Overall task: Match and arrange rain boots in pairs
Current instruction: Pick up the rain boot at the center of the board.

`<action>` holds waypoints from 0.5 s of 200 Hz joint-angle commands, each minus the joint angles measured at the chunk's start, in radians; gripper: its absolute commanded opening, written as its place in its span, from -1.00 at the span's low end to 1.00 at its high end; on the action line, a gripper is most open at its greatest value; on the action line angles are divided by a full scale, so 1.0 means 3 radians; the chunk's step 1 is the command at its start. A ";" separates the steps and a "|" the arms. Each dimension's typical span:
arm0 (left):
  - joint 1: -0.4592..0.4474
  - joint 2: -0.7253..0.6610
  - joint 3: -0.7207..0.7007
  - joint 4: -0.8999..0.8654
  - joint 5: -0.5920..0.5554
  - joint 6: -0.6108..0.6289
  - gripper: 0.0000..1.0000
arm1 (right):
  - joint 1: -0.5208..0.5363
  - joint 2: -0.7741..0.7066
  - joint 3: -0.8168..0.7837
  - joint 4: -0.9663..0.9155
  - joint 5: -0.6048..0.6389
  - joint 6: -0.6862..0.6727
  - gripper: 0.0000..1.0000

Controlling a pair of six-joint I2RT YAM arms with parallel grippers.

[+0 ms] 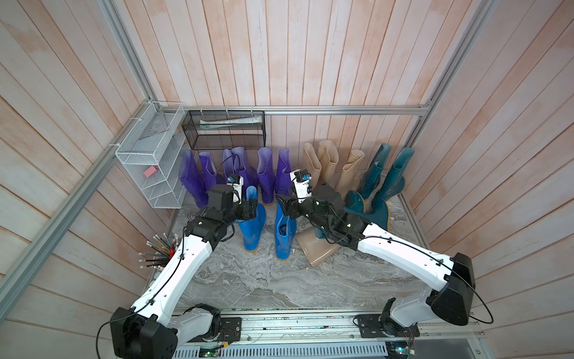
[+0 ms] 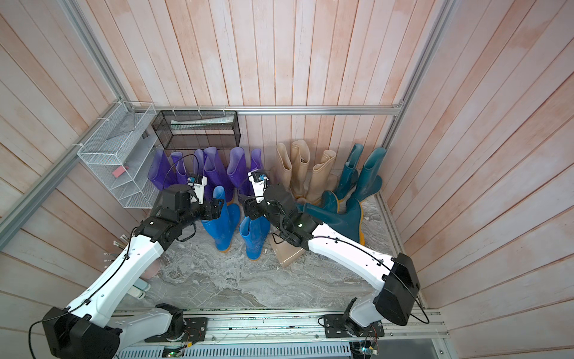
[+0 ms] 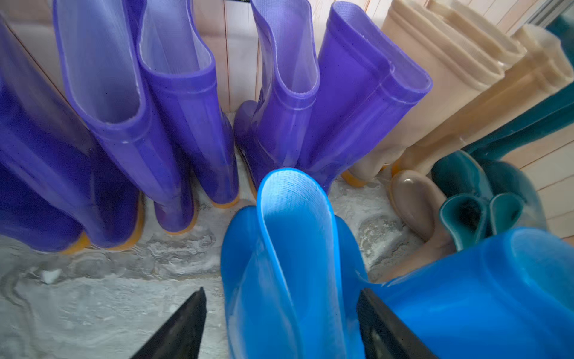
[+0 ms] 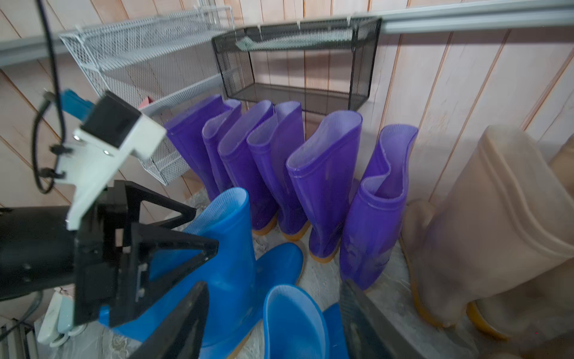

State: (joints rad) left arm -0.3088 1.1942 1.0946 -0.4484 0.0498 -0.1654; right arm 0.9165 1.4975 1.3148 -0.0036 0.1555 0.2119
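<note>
Two bright blue rain boots stand mid-floor in both top views, one (image 1: 253, 230) to the left of the other (image 1: 284, 236). My left gripper (image 1: 253, 206) is open, its jaws straddling the left blue boot's shaft (image 3: 295, 248), with a gap at one finger (image 3: 186, 326). My right gripper (image 1: 281, 205) is open over the right blue boot's top (image 4: 292, 326), touching nothing. Several purple boots (image 1: 236, 174) line the back wall. To their right stand beige boots (image 1: 329, 164), then dark teal boots (image 1: 388, 174). One beige boot (image 1: 316, 251) and a teal boot (image 1: 372, 211) lie tipped under my right arm.
A white wire shelf (image 1: 149, 161) with a pink block hangs on the left wall. A black mesh basket (image 1: 223, 130) hangs over the purple boots. A cup of pencils (image 1: 161, 248) stands by my left arm. Wooden walls close three sides of the marble floor (image 1: 264, 279).
</note>
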 commanded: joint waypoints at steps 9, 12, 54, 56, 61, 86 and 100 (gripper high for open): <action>-0.0002 0.0114 0.0129 0.0066 0.0176 -0.0004 -0.19 | -0.0100 0.0137 0.0072 -0.0266 -0.0409 0.0150 0.36; -0.0003 0.0121 0.0125 0.0072 0.0188 -0.0008 -0.25 | -0.0112 0.0149 0.0068 -0.0265 -0.0443 0.0156 0.34; -0.0003 0.0070 0.0097 0.0249 0.0437 -0.0232 -1.00 | -0.0380 0.0270 0.0032 -0.0117 -0.1096 0.0348 -0.77; -0.0003 0.0064 0.0090 0.0264 0.0437 -0.0253 -1.00 | -0.0391 0.0272 0.0028 -0.0093 -0.1120 0.0360 -0.85; -0.0004 0.0051 0.0080 0.0301 0.0438 -0.0298 -1.00 | -0.0412 0.0279 0.0026 -0.0055 -0.1163 0.0375 -0.99; -0.0001 0.0002 0.0023 0.0493 0.0523 -0.0545 -1.00 | -0.0469 0.0369 0.0132 0.0022 -0.1293 0.0326 -1.00; -0.0001 -0.0012 0.0002 0.0555 0.0540 -0.0656 -1.00 | -0.0482 0.0416 0.0218 0.0025 -0.1363 0.0310 -1.00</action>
State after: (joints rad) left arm -0.3088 1.2179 1.1049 -0.3897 0.1658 -0.2783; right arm 0.7773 1.5875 1.3251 -0.0349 -0.1680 0.3000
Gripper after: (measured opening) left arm 0.063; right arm 0.059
